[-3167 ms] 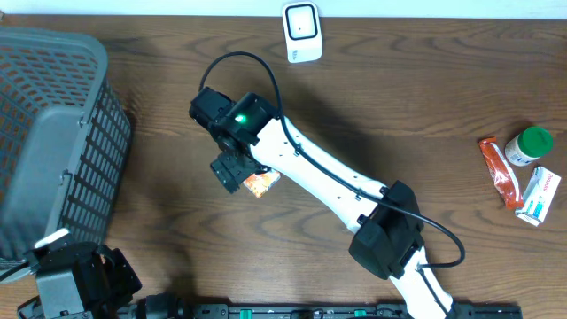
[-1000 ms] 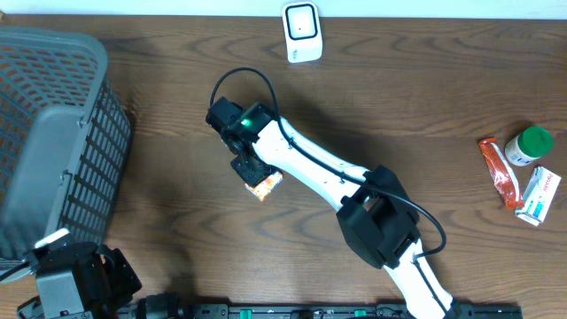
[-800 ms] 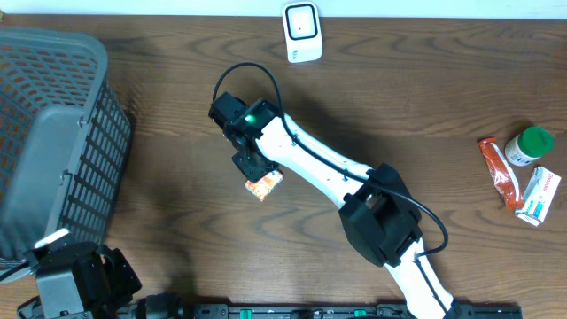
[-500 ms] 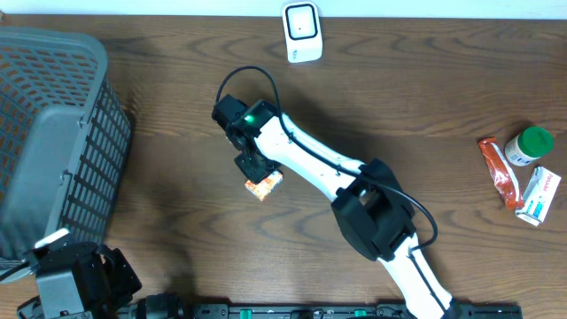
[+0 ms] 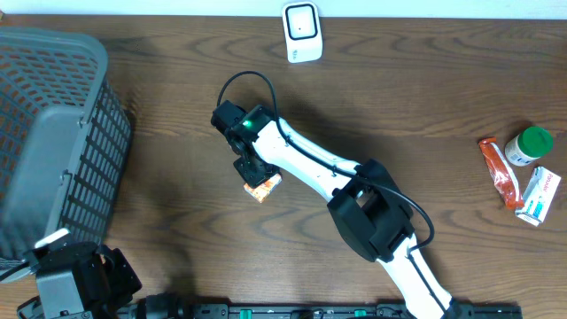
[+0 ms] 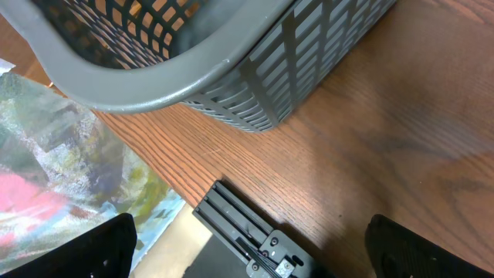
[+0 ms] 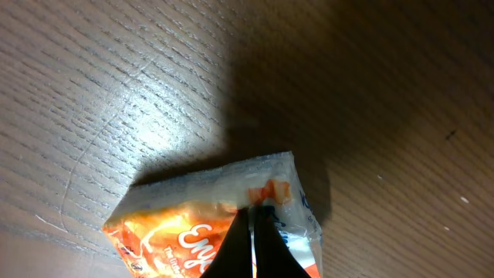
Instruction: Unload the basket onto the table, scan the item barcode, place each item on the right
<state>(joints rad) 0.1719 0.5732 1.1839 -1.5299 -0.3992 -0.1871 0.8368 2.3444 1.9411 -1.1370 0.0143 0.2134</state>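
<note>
An orange snack packet (image 5: 265, 187) is clamped in the right tool (image 5: 254, 175) over the wooden counter (image 5: 416, 97). The left tool (image 6: 255, 251) is spread apart beside the grey basket (image 6: 231, 85).

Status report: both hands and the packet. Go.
Left hand open, beside basket. Right hand shut on orange packet. Scanner at far edge, no loose items between.

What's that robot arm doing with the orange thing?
The right end effector is pinching a small orange packet over the middle of the table. The white scanner sits at the far edge, and the packet isn't at it yet. The left end effector is open beside the basket.
</note>
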